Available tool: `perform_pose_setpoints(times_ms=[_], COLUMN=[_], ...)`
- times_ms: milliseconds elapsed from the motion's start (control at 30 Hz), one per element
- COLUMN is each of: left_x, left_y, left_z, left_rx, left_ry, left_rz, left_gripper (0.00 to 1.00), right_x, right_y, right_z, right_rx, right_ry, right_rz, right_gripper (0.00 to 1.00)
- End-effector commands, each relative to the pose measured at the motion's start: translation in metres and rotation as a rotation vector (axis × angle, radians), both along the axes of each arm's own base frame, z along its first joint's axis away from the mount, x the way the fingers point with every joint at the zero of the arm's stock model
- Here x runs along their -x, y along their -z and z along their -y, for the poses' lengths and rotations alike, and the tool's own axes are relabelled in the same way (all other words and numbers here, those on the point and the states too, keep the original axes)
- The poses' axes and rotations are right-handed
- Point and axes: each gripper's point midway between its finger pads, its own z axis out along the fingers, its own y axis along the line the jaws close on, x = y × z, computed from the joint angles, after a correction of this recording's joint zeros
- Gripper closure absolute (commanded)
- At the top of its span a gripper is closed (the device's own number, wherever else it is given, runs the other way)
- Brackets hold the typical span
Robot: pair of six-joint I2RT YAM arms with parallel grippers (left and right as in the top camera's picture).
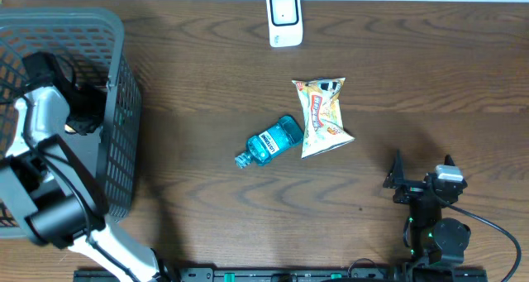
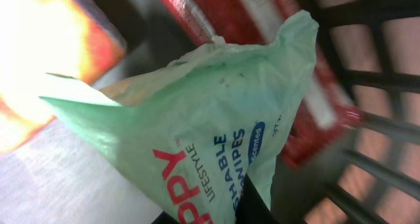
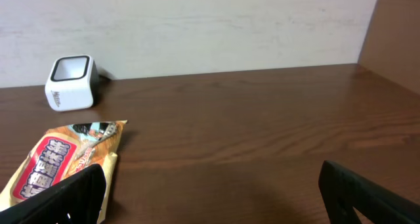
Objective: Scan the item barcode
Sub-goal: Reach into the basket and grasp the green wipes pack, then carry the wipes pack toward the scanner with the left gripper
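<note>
A pale green pack of wipes (image 2: 216,112) with red and blue lettering fills the left wrist view; my left gripper (image 2: 210,219) is shut on its lower end, a dark finger (image 2: 256,207) showing at the pack's edge. No barcode shows on it. In the overhead view the left arm (image 1: 48,108) reaches down into the dark mesh basket (image 1: 124,150), and the pack is hidden there. The white scanner (image 1: 284,17) stands at the table's far edge, also seen as the scanner (image 3: 69,84) from the right wrist. My right gripper (image 1: 411,183) rests open low on the right, right gripper (image 3: 210,198) empty.
A red box (image 2: 262,27) and a glaring orange pack (image 2: 39,60) lie in the basket under the wipes. On the table lie a blue mouthwash bottle (image 1: 269,141) and a yellow snack bag (image 1: 322,115), the snack bag (image 3: 59,161) near my right gripper's left finger.
</note>
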Motion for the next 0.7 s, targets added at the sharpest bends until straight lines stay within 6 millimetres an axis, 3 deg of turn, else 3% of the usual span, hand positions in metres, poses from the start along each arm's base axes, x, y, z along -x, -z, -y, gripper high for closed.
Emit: perform_pose_setpoints(times_ms=[0,233,400,467,567,667], left_x=[0.000,0.033,0.061,0.070,0.077,0.082], left_y=[-0.080,-0.194,-0.261,-0.285,-0.319,-0.340], left_z=[-0.015,-0.028,-0.017,-0.003,0.035,0.077], left_rx=[-0.097,-0.244,-0.304,-0.292,-0.239,-0.185], left_ry=[-0.005,-0.080,-0.143,-0.152,-0.054,0.071], left_rz=[0.178,0.414,0.571,0.643,0.772,0.857], left_gripper=[0.92,0.93,0.92,0.93,0.93,0.93], right_x=[0.000,0.000,0.000,0.000,0.000,0.000], right_y=[0.001,0.000,0.001,0.000,0.000,0.001], right_z=[-0.001,-0.001,-0.001,-0.001,-0.001,-0.001], right_rx=[-0.013,-0.013,-0.013,-0.013,-0.013,-0.013], right_ry=[0.000,0.000,0.000,0.000,0.000,0.000], right_rz=[0.000,0.001,0.000,0.001,0.001,0.000], right_gripper=[0.01,0.01,0.01,0.01,0.01,0.01])
